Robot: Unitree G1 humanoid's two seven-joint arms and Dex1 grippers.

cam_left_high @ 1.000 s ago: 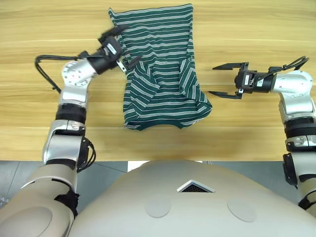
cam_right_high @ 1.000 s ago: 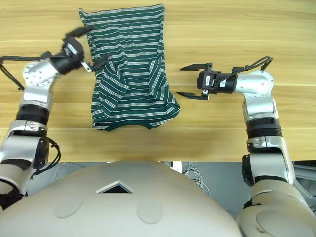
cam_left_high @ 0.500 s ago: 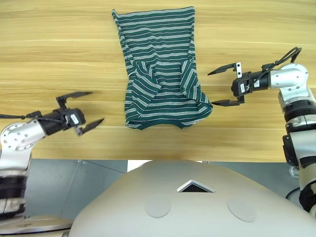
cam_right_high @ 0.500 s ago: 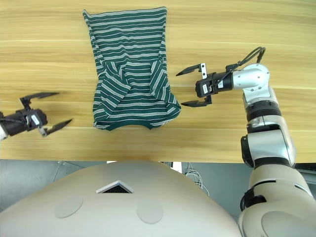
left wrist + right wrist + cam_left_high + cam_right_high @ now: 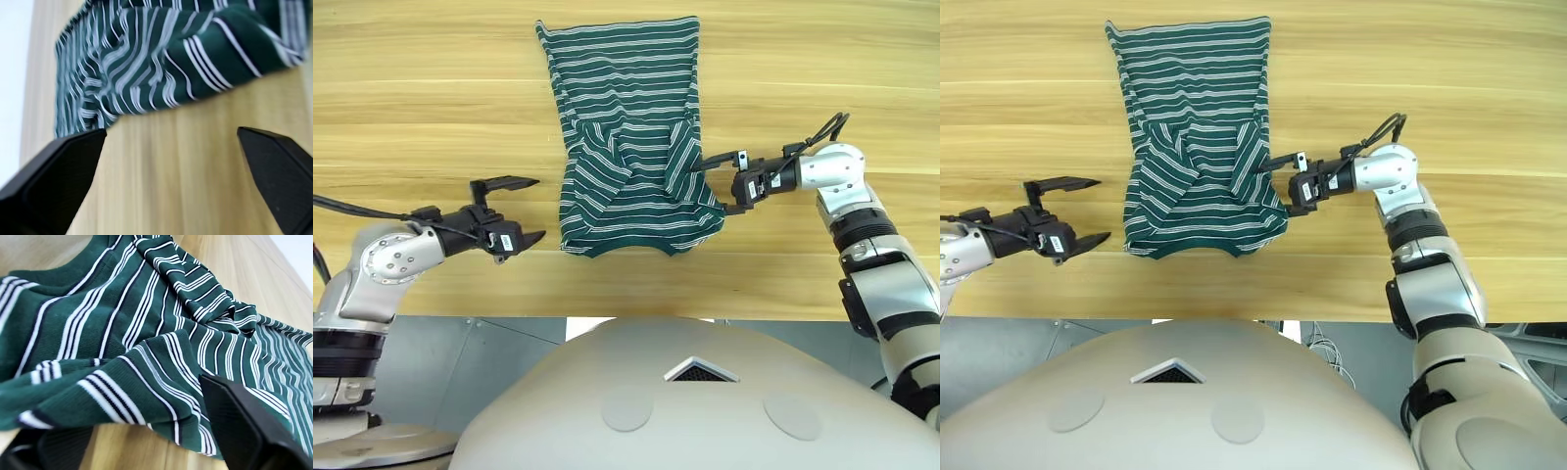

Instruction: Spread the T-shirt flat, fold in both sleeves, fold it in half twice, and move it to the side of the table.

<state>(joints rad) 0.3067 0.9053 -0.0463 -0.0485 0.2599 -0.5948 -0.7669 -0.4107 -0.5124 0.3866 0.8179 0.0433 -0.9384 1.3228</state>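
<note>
Both jaws have moved in on the T-shirt point(image 5: 628, 127) lying flat on the surface point(image 5: 421, 88) with its sleeves folded in: the left jaws hover wide open just off its near-left corner; the right jaws, narrower now, straddle its right edge.

From the head we look steeply down on the table point(image 5: 411, 98), both eyes sharing the shirt point(image 5: 626, 147). Our wrist cameras sit low and close, facing it from opposite sides.

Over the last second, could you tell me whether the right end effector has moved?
Yes. The right end effector has moved toward the robot's left, from over the bare table to the right edge of the T-shirt.
</note>
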